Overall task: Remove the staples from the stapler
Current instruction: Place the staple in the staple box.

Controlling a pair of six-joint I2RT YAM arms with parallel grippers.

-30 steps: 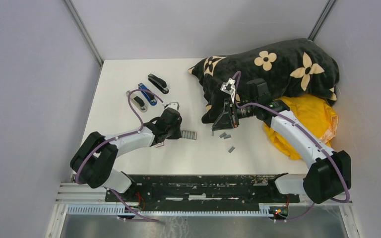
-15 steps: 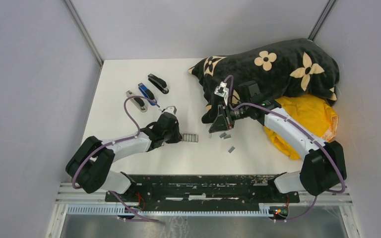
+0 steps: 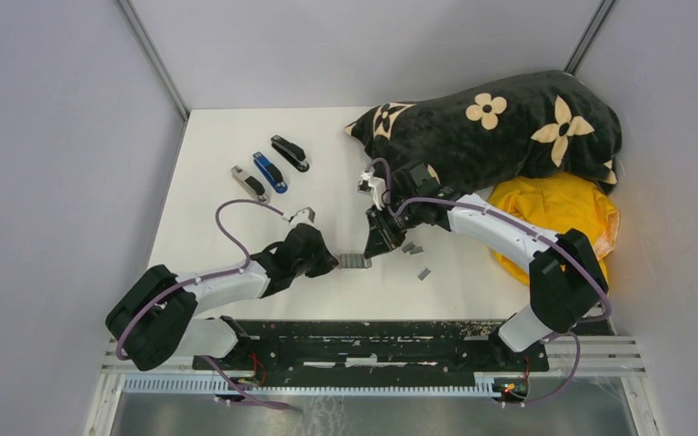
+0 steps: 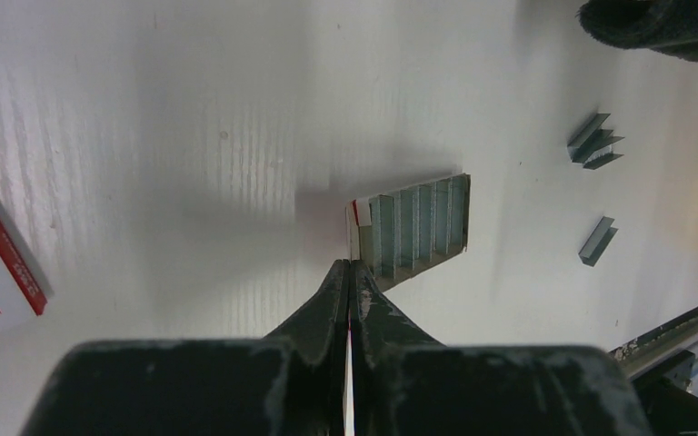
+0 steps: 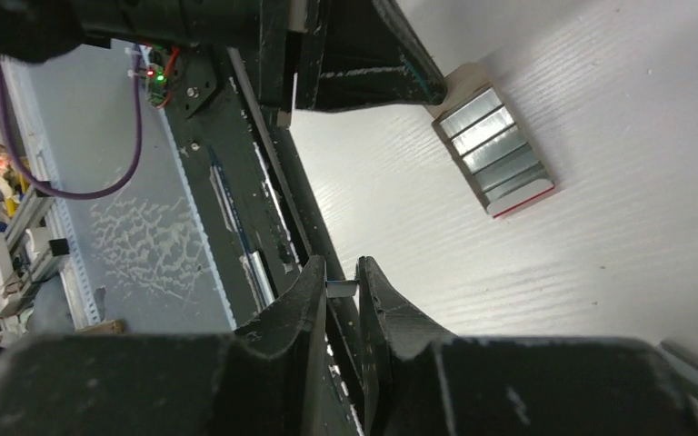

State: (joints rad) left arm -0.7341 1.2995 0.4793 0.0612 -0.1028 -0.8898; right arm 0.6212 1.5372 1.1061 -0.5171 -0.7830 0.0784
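Black flowered blanket (image 3: 500, 123) and yellow cloth (image 3: 568, 213) lay heaped at the far right of the worktop (image 3: 227, 136). The right arm's elbow sat over the yellow cloth's near edge. Risk as I judged it: elbow or cable could drag fabric down over the small parts.

Three staplers (image 3: 270, 171) lay in a row at far left, well apart from both arms.

Left end effector (image 4: 350, 265) was closed, its tips touching the corner of a card tray (image 4: 354, 232) packed with staple rows (image 4: 418, 222). A thin white-and-red sliver showed between its fingers; I could not tell whether it belonged to the tray. A sideways pull might skid or tip the tray and spill the rows.

Right end effector (image 5: 343, 268) hung just beside that tray, pinching a short staple strip (image 5: 343, 289) by very little metal. The strip could twist out or drop. With both end effectors so near each other, a clash looked possible.

Loose staples (image 3: 413, 248) lay near on the worktop, easy to scatter with one careless sweep.
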